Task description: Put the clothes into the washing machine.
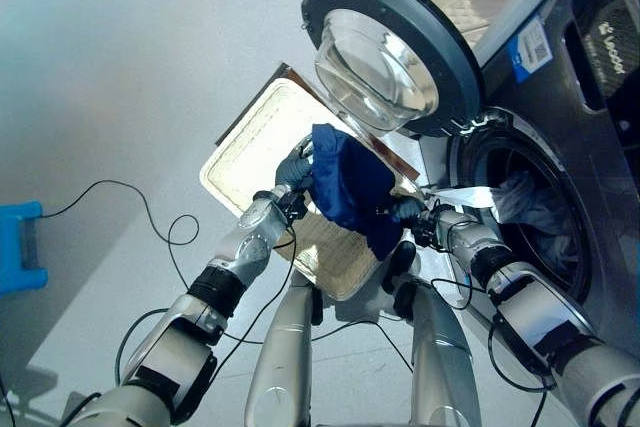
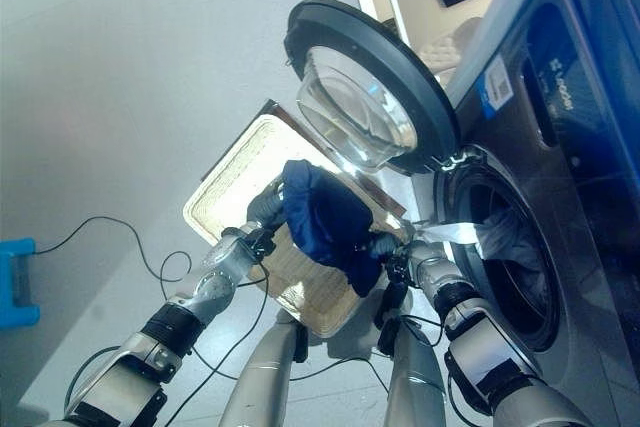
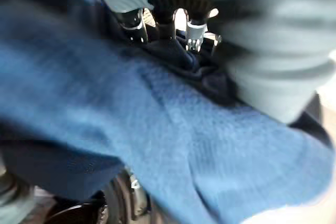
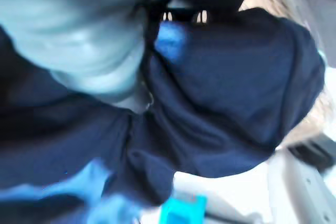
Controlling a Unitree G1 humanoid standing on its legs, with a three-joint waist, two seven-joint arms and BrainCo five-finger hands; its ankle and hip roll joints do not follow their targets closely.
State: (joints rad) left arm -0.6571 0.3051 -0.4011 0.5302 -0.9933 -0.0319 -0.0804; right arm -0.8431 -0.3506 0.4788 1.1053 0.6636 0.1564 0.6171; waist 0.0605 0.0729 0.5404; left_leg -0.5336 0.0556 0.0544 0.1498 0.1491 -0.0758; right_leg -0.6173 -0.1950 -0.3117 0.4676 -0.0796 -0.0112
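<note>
Midway stage: the left hand [image 1: 293, 171] is opening and the right hand [image 1: 408, 211] is gripping a dark blue garment [image 1: 348, 187] above the emptied basket [image 1: 262, 142], while the washing machine [image 1: 560, 147], door open, is already holding pale laundry [image 1: 530, 205].

Pale grey floor [image 1: 120, 67], blue box [image 1: 18, 247] at its edge.

Dark navy-blue garment [image 1: 350, 187] — plain, no pattern; pale cream woven basket [image 1: 262, 147] on a brown stand; dark grey washing machine [image 1: 580, 117], its door [image 1: 395, 47] ringed in slate grey — pale blue clothes [image 1: 530, 202] inside the drum
</note>
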